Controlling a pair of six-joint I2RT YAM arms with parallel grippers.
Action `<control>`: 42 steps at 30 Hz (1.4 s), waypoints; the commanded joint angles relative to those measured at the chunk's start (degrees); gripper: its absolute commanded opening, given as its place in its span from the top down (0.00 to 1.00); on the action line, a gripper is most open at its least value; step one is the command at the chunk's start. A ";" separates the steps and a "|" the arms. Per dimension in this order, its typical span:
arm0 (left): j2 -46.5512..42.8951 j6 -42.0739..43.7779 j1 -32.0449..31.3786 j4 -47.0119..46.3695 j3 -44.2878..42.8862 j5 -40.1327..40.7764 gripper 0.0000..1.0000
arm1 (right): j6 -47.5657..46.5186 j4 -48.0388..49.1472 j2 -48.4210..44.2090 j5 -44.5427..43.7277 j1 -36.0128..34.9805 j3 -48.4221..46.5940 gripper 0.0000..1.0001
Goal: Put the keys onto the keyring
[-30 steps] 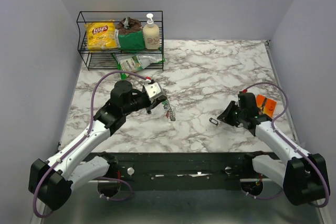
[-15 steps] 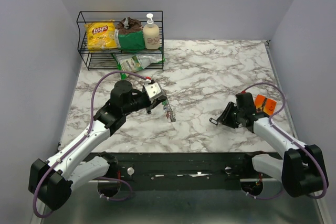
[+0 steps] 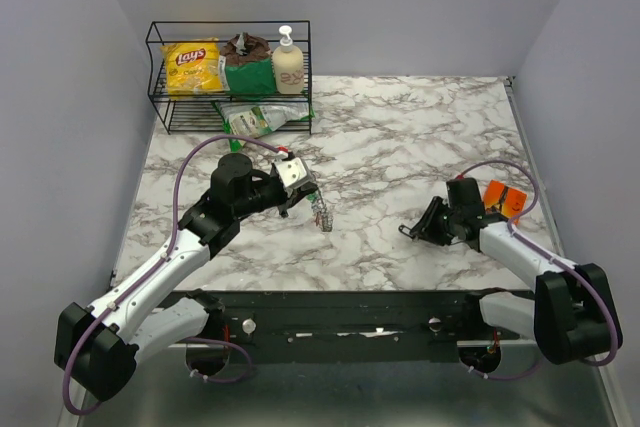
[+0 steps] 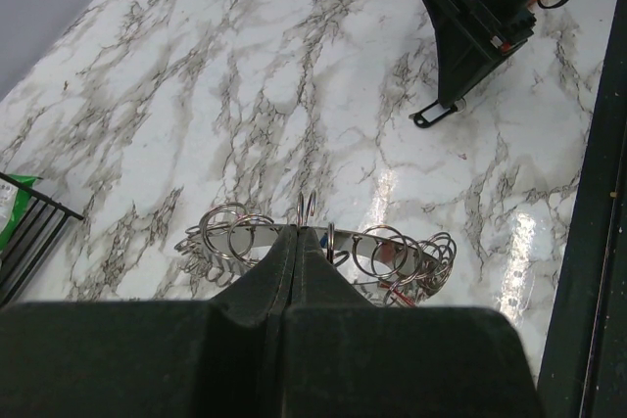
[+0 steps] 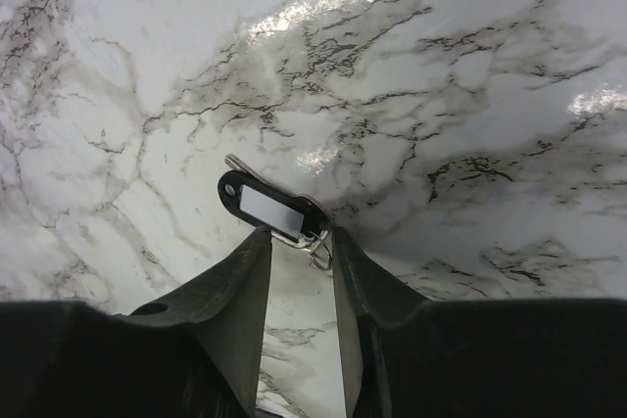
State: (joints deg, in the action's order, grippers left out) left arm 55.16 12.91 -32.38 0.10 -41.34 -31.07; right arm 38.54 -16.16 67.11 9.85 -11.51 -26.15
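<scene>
This looks like a robotics lab test cell, not a home: plain grey walls (image 3: 60,97) close a marble-pattern table (image 3: 400,117) on three sides, the left arm (image 3: 165,272) and the right arm (image 3: 520,259) are bolted to a metal rail (image 3: 330,307) at its near edge, and a wire rack (image 3: 158,77) holds a crisp bag (image 3: 192,65) and a soap bottle (image 3: 288,65)

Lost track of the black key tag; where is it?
Top view: the black key tag lies right of centre on the table, at the right tool's tip.

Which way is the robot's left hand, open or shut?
Shut: the left hand has its fingers pressed together, no gap, pinching the bunch of metal rings.
</scene>
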 commanded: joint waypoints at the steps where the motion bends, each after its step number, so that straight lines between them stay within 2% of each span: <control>1: -0.84 0.72 -0.23 -0.98 0.30 -0.13 1.00 | 0.13 1.57 1.35 2.19 0.35 1.28 0.64; 15: -0.84 0.89 -0.23 -0.98 0.21 -0.04 1.00 | 0.22 2.10 0.22 2.99 0.43 1.54 0.85; 20: -0.75 0.89 -0.23 -0.98 0.21 -0.04 1.00 | 0.13 2.54 0.74 3.25 0.43 1.19 0.87; 26: -0.75 0.98 -0.14 -0.80 0.38 0.13 1.00 | 0.04 2.89 1.27 3.86 0.43 1.02 0.99; 42: -0.66 0.89 -0.23 -1.15 0.30 -1.36 1.00 | -1.98 0.17 -3.04 7.72 0.43 -2.76 0.99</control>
State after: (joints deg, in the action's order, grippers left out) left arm 55.16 13.10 -32.38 0.14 -41.34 -31.09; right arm 38.37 -14.68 65.28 14.39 -11.51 -26.13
